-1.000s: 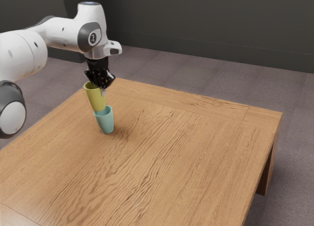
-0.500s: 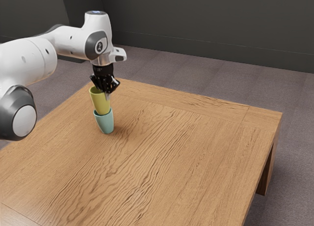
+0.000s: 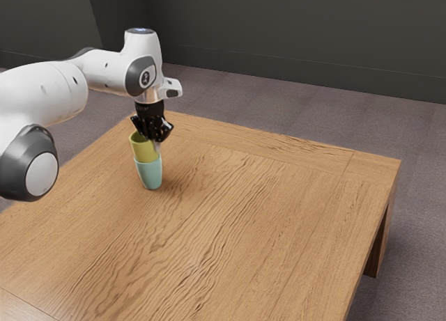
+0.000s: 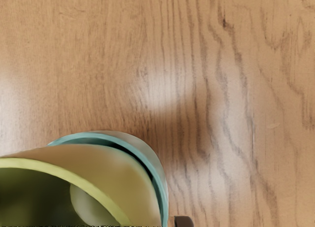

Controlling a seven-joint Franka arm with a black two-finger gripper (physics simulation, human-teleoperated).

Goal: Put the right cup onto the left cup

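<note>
Yellow cup [image 3: 144, 151] sits with its lower part inside the teal cup [image 3: 150, 174], its upper part standing clear of the teal rim, left of centre in the exterior view. Black and set low over the yellow rim, the hand [image 3: 152, 141] is closed on this cup, a pale fingertip showing at the rim on the exterior view's right side of it. Below, the teal cup stands upright on the wooden bench [image 3: 251, 216].

Near to far in the exterior view, the white arm [image 3: 49, 98] with its dark joint rings fills much of the left side; the bench spreads from the lower edge towards the middle, the cups near its far left corner. Behind it come the grey floor [image 3: 306, 112] and, across the top, a dark wall [image 3: 293, 32].

What the wrist view adds is the yellow cup's open mouth, its inside shadowed with a paler rounded patch, then a narrow dark gap between its outer wall and part of the teal rim, and bare wood grain beyond.
</note>
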